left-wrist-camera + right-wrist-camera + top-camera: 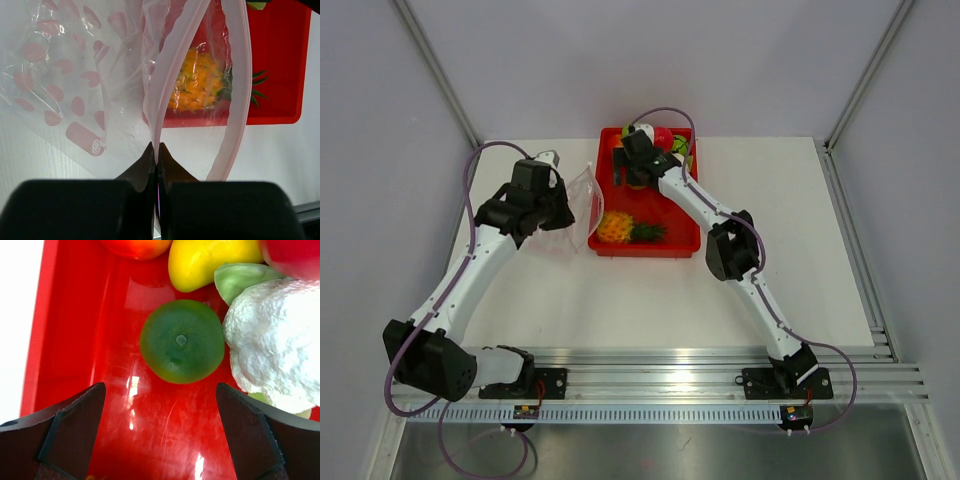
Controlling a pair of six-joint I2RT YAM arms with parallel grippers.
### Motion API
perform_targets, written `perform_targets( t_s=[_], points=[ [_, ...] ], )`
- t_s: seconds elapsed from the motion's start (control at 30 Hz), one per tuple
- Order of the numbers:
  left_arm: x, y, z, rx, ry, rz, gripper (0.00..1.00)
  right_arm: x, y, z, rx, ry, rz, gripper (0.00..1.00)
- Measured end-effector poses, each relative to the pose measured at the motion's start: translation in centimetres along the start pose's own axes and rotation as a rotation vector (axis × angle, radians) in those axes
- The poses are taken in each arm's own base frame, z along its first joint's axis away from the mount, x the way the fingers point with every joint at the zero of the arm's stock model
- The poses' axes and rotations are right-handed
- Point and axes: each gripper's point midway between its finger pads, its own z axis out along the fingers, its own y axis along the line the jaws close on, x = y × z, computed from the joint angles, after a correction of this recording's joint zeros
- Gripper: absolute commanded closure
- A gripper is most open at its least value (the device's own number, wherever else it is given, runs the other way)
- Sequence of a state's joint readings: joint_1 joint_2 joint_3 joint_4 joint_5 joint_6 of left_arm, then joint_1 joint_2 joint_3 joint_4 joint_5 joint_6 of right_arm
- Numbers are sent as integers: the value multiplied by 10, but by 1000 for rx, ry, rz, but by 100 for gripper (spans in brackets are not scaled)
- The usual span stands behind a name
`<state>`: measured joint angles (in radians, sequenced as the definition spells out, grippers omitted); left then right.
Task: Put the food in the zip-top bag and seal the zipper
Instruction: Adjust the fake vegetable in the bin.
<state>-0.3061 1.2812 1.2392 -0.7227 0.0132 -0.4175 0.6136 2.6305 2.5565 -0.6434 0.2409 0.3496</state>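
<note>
The clear zip-top bag stands upright just left of the red tray. My left gripper is shut on the bag's mouth edge, pinching the pink zipper; the mouth gapes open toward the tray. The orange pineapple lies at the tray's near left and shows through the bag's plastic. My right gripper hangs open over the tray's far end, its fingers either side of and just short of a green round fruit. A white cauliflower, a yellow fruit and red fruits lie beside it.
The tray's left wall rises close to my right gripper's left finger. The bag's printed pink-spotted side spreads to the left over the white table. Aluminium rails run along the near edge.
</note>
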Motion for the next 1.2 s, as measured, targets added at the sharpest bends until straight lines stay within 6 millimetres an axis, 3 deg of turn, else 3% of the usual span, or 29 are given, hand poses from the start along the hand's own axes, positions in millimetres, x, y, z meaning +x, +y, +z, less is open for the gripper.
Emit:
perform_targets(
  t_s=[0.53,0.63,0.7,0.83,1.03,1.2],
  points=[
    [3,3,0,-2,9,24,100,12,-5,36,22,-31,-30,2],
    [4,5,1,-6,10,23,100,13,-5,40,22,-39,-24,15],
    [5,7,2,-11,15,21,100,12,-6,40,26,-43,-17,28],
    [7,10,2,-16,21,21,100,10,-6,42,25,-54,13,43],
    [7,9,2,-12,22,21,100,23,-12,41,32,-28,50,52],
    [8,9,3,-9,28,21,100,22,-16,13,22,-11,103,51]
  ],
)
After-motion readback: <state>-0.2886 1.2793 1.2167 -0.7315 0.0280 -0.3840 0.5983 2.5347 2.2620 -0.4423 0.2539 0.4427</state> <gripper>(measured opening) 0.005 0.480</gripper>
